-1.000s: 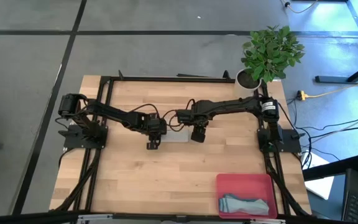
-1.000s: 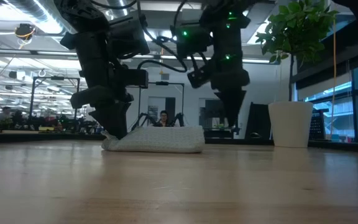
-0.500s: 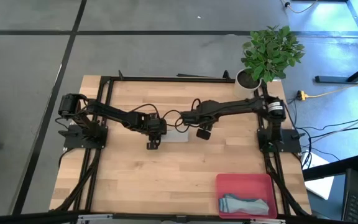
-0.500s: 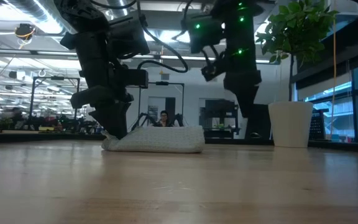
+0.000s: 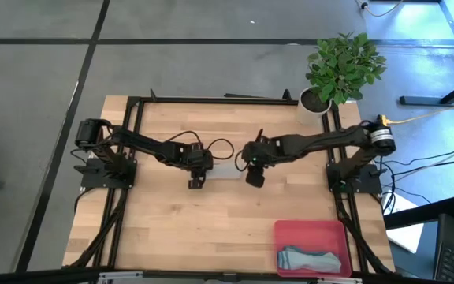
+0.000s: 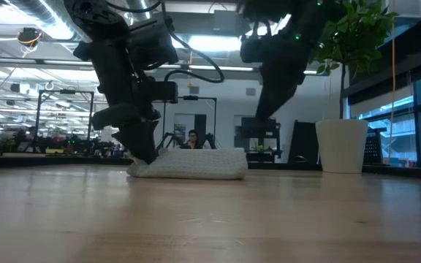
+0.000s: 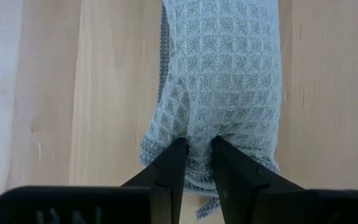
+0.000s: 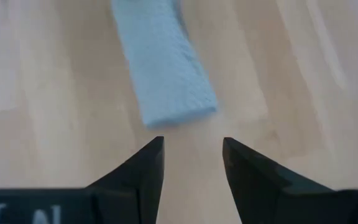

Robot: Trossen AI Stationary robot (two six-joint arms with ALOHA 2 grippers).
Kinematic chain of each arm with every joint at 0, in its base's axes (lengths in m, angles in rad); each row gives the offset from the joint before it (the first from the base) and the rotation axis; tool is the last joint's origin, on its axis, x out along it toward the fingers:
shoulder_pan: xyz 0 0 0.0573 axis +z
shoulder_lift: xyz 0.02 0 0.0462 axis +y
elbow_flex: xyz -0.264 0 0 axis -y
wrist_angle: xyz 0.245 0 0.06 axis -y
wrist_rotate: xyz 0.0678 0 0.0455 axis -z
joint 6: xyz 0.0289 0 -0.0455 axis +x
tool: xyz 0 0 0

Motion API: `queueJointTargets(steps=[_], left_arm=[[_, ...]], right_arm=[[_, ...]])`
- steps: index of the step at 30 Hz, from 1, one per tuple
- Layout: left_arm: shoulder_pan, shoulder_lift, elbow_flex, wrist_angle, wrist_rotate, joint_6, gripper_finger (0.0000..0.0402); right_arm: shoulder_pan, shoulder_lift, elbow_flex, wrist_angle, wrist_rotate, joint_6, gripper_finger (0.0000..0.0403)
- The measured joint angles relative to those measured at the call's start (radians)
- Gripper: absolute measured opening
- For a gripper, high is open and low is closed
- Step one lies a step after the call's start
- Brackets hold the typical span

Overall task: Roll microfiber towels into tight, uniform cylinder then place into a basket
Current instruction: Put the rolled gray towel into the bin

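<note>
A rolled pale blue-grey microfiber towel [image 5: 225, 170] lies lengthwise on the wooden table near its middle; the low view shows it as a low roll [image 6: 196, 164]. My left gripper [image 5: 196, 181] is at the roll's left end, shut on it. My right gripper [image 5: 253, 178] hangs open above the table just past the roll's right end [image 8: 179, 115], with nothing between its fingers. A second rolled towel [image 5: 310, 259] lies in the pink basket [image 5: 290, 233] at the near right. My left gripper pinches the roll's left end [image 7: 197, 127] between its two fingers [image 7: 173, 165]. The fingers slant down from the table's left side and lie along the roll. The roll rests on the table and its end edge bunches around the fingertips.
A potted plant [image 5: 341, 67] stands at the far right corner, its white pot [image 6: 340, 146] behind the roll's right side. Black frame rails [image 5: 132, 150] run along the table's left, right and far edges. Bare wood lies between the roll and the basket.
My right gripper has risen from beside the roll's right end, stays open and now hangs higher above the table. The towel roll and my left gripper have stayed in place.
</note>
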Motion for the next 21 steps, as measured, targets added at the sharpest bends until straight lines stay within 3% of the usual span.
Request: queueJointTargets(steps=[21], left_arm=[[-0.001,0.001,-0.001,0.036,0.009,0.005,0.0074]], right_arm=[[0.042,-0.006,-0.057,0.199,-0.011,-0.05,0.0165]])
